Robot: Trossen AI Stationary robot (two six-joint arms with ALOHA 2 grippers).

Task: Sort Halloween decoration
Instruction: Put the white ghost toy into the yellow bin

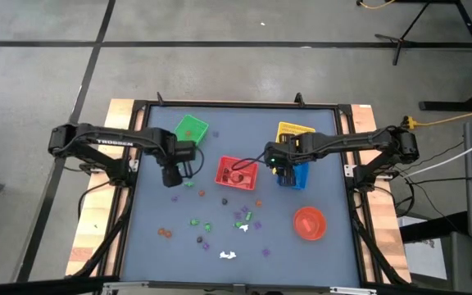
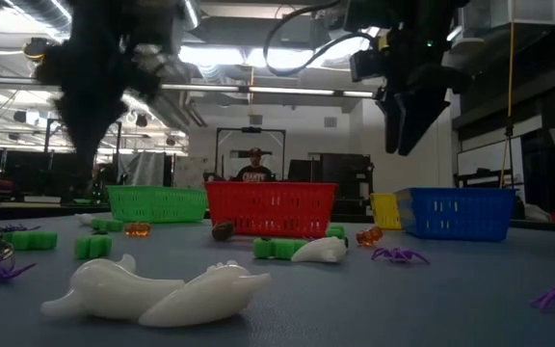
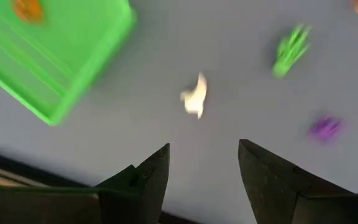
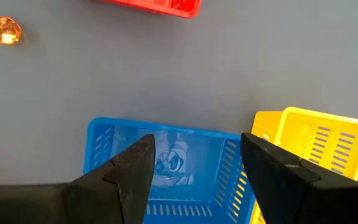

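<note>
Small Halloween decorations in green, purple, orange and white lie scattered on the grey table's near half. My left gripper hangs open, pointing down, just near of the green basket. In its wrist view a white trinket, a green one and a purple one lie on the table below, untouched. My right gripper stands open above the blue basket, which has a clear, bluish shape inside; nothing is between its fingers.
A red basket sits mid-table and a yellow basket behind the blue one. A round red bowl stands near right. An orange trinket lies in the green basket. White trinkets lie near the front edge.
</note>
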